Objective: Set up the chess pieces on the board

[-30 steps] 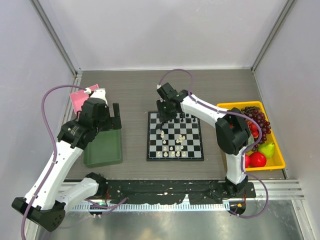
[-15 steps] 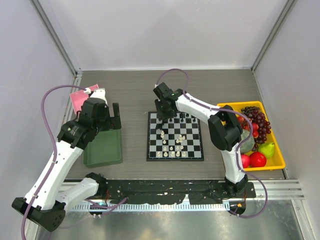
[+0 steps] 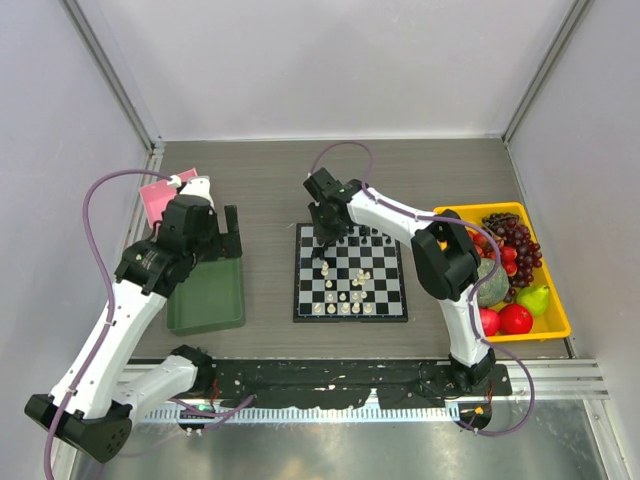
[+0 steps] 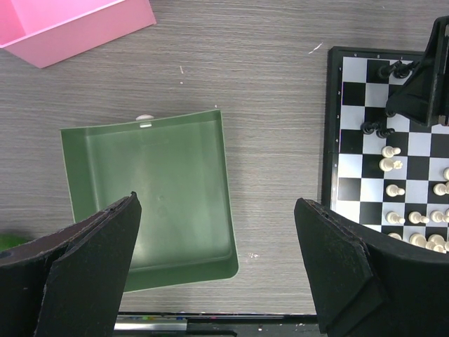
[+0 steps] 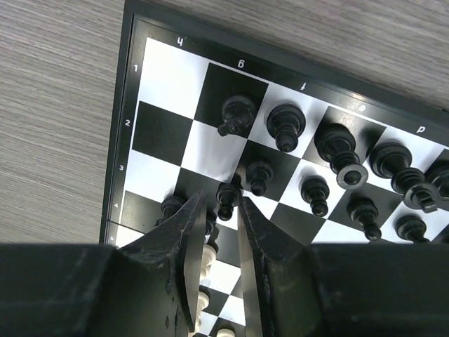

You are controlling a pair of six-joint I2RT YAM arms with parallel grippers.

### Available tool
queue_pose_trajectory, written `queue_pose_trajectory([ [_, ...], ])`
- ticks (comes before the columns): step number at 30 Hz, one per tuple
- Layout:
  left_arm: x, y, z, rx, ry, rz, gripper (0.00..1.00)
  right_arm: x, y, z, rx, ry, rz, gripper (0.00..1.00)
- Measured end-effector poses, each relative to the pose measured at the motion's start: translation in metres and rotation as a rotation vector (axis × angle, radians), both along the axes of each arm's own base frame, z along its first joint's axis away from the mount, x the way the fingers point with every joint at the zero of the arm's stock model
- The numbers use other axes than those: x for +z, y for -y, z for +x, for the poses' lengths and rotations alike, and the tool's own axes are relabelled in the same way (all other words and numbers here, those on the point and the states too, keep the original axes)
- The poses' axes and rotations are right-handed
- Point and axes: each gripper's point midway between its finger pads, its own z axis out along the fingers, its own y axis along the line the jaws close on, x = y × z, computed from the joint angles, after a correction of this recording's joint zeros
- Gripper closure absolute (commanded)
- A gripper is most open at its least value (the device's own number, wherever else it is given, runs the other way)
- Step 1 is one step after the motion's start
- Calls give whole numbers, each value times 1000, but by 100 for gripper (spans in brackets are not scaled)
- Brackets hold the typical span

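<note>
- The right gripper (image 5: 221, 210) has swung left over the board's (image 5: 175, 70) far corner.
- Its fingers (image 5: 189, 239) straddle a black pawn (image 5: 226, 196); grip unclear.
- Left gripper (image 4: 217, 260) gapes idle.
- White pieces (image 3: 345, 295) stand on the board's near side; setup partial.

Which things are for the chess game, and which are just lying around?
For the job:
chessboard
black chess pieces
white chess pieces
right gripper, down among the black pieces

Just lying about:
green tray
pink box
yellow bin of fruit
</note>
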Motion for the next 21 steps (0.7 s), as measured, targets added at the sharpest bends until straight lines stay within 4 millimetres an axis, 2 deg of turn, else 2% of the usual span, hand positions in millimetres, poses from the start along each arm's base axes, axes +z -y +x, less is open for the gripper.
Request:
queue_pose_trajectory([
  [3, -1, 0, 0, 3, -2, 1, 1, -3, -1, -2, 5, -7, -5, 71],
  [10, -1, -1, 1, 4, -3, 2, 1, -9, -4, -2, 11, -18, -16, 83],
  [21, -1, -2, 1, 7, -4, 5, 1, 4, -18, 14, 13, 22, 16, 84],
])
